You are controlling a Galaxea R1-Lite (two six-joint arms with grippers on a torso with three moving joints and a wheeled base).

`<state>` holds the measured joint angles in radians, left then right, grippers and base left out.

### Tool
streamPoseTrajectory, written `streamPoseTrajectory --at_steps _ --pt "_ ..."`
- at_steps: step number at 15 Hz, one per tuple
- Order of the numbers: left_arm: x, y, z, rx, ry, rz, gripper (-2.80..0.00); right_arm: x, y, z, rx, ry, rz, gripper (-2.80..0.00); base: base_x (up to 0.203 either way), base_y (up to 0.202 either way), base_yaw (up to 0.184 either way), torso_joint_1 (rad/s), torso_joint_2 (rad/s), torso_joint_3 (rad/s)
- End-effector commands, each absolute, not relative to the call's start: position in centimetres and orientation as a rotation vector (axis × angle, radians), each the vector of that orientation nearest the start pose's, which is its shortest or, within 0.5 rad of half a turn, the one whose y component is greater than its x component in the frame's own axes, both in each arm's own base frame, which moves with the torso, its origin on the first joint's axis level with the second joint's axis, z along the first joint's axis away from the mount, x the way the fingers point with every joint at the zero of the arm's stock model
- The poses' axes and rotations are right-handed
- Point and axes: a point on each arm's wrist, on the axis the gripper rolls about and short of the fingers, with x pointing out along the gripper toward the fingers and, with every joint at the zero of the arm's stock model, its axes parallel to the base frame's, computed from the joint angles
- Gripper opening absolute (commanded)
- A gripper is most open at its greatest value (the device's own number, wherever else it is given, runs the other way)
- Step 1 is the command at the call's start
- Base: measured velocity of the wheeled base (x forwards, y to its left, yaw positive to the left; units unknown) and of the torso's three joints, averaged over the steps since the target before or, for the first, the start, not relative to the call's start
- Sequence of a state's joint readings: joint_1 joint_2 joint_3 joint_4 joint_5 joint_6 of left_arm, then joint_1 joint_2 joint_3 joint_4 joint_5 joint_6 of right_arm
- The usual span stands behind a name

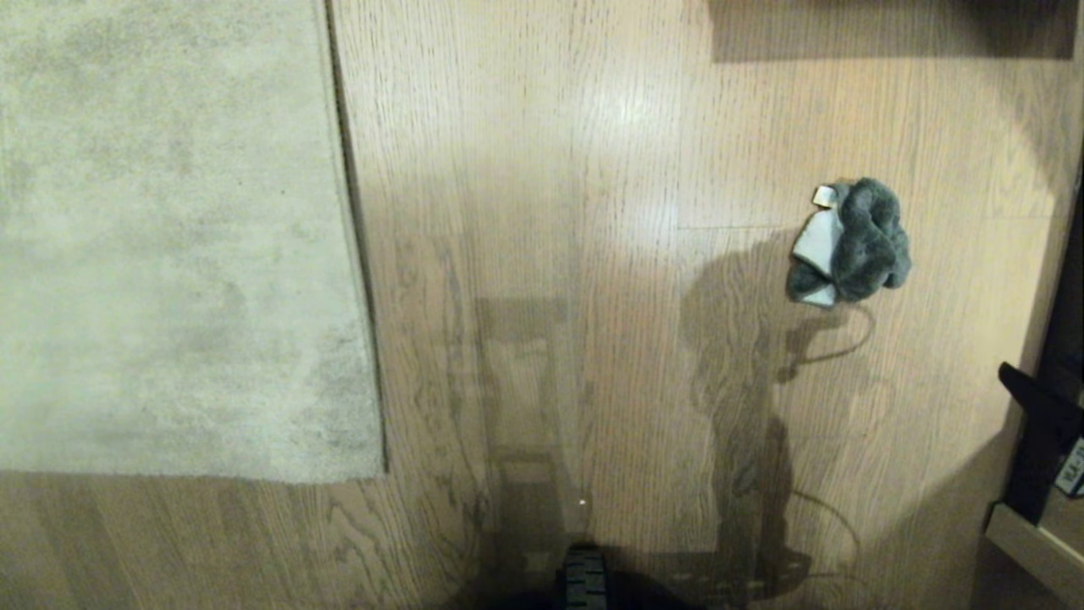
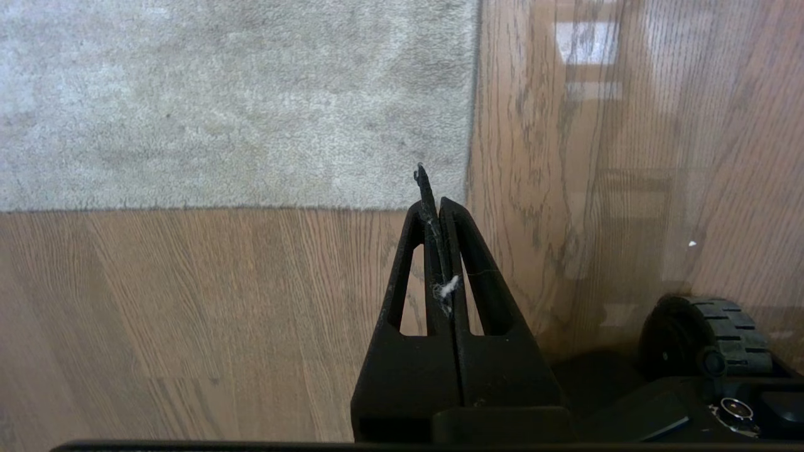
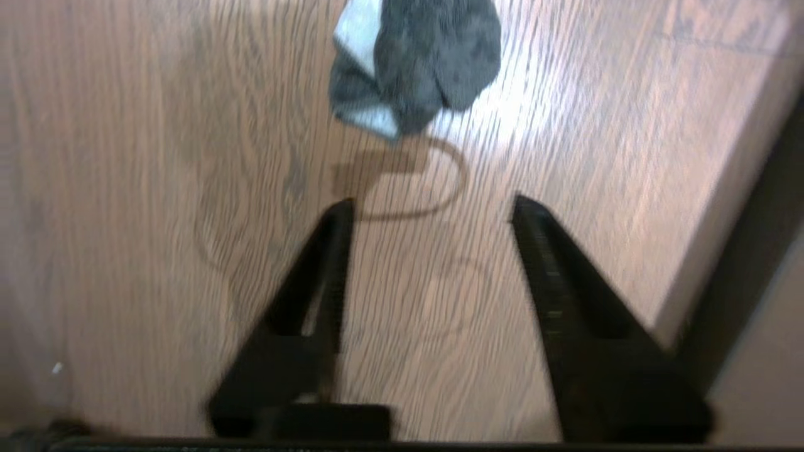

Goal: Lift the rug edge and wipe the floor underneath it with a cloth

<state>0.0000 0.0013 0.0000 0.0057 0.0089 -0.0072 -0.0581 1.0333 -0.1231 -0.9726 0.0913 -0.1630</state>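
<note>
The pale grey-beige rug lies flat at the left of the head view, and the rug edge runs along the wood floor. The cloth, dark grey-teal with whitish folds, sits bunched on the floor at the right. Part of my right gripper shows in the head view. In the right wrist view my right gripper is open above bare planks, with the cloth a short way beyond its tips. My left gripper is shut near the rug's corner, a wisp of white fluff caught between its fingers.
Part of my right gripper and a pale ledge show at the right border, close to the cloth. My base's wheel shows at the bottom centre and again in the left wrist view. A dark shadow crosses the top right.
</note>
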Motion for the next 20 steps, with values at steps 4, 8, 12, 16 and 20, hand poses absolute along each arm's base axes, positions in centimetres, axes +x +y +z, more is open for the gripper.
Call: streamPoseTrajectory --at_steps 4,8,12,16,20 --pt "-2.3 0.0 7.5 -0.008 0.008 0.009 -2.80 4.6 -0.1 15.8 -0.173 -0.137 0.021 -2.80 0.000 0.000 0.000 0.000 0.00 0.000" --pt "-2.3 0.0 7.5 -0.008 0.008 0.009 -2.80 0.2 0.2 13.2 -0.172 -0.089 0.022 -2.80 0.000 0.000 0.000 0.000 0.00 0.000" --pt "-2.3 0.0 7.5 -0.008 0.008 0.009 -2.80 0.2 0.2 10.2 -0.167 0.044 0.027 -2.80 0.000 0.000 0.000 0.000 0.00 0.000" --pt "-2.3 0.0 7.5 -0.008 0.008 0.008 -2.80 0.1 0.0 9.1 -0.161 0.161 -0.055 -2.80 0.000 0.000 0.000 0.000 0.00 0.000" --pt "-2.3 0.0 7.5 -0.008 0.008 0.008 -2.80 0.0 0.0 8.4 -0.134 0.228 -0.053 -2.80 0.000 0.000 0.000 0.000 0.00 0.000"
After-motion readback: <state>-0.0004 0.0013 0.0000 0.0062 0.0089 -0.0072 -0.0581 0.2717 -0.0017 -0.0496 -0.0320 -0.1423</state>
